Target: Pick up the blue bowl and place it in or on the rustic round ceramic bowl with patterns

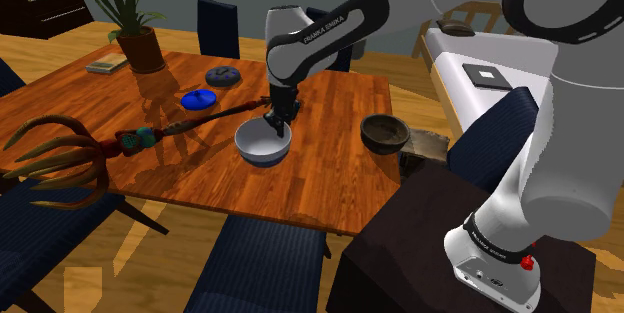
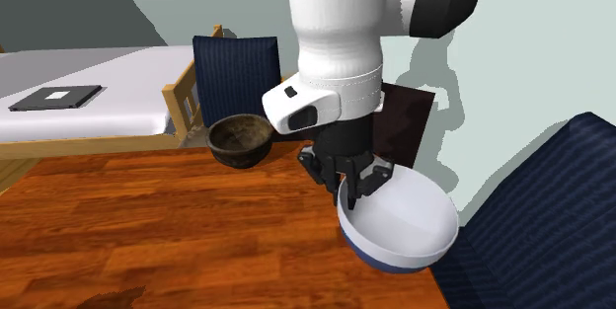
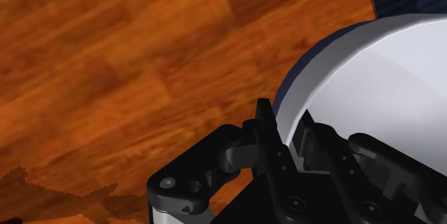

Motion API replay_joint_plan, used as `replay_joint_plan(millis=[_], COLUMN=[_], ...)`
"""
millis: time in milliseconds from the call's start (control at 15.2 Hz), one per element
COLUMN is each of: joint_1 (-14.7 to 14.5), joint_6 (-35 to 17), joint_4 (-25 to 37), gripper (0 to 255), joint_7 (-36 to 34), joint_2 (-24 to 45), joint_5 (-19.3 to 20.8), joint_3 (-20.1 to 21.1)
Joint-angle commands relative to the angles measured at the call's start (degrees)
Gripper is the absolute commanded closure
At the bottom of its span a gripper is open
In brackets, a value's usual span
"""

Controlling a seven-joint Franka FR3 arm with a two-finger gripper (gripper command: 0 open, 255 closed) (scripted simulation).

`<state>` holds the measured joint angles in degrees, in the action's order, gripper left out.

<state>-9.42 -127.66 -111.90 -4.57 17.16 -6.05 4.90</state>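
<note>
The bowl (image 1: 263, 143), blue outside and white inside, is near the middle of the wooden table (image 1: 320, 186). My gripper (image 1: 277, 119) comes down on its far rim, shut on it with one finger inside and one outside. The second exterior view shows the gripper (image 2: 353, 189) clasping the rim of the bowl (image 2: 405, 223), which leans a little. In the wrist view the rim of the bowl (image 3: 372, 72) runs between the fingers of the gripper (image 3: 288, 135). The dark patterned round bowl (image 1: 385, 133) (image 2: 240, 142) stands apart, toward the shoulder view's right.
A flat blue disc (image 1: 200, 98), a dark round dish (image 1: 222, 76), a potted plant (image 1: 135, 36) and a book (image 1: 105, 64) lie on the far side. A long trident-like ornament (image 1: 70, 151) lies at the left. Dark blue chairs (image 1: 255, 266) surround the table; a bed (image 1: 490, 71) lies beyond.
</note>
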Motion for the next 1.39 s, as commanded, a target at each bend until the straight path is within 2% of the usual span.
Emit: replay_joint_plan(millis=[0, 330, 792, 1320], joint_1=[0.00, 0.05, 5.05, 10.62], joint_6=[1.41, 4.35, 3.17, 3.38], joint_4=[0.54, 1.81, -7.89, -14.97], gripper=[255, 255, 255, 255], joint_7=[-0.16, -0.42, 8.28, 18.61], joint_2=[-0.89, -2.57, -10.23, -16.48], joint_5=[0.03, 0.07, -0.98, -0.70], joint_3=[0.01, 0.01, -3.08, -7.98])
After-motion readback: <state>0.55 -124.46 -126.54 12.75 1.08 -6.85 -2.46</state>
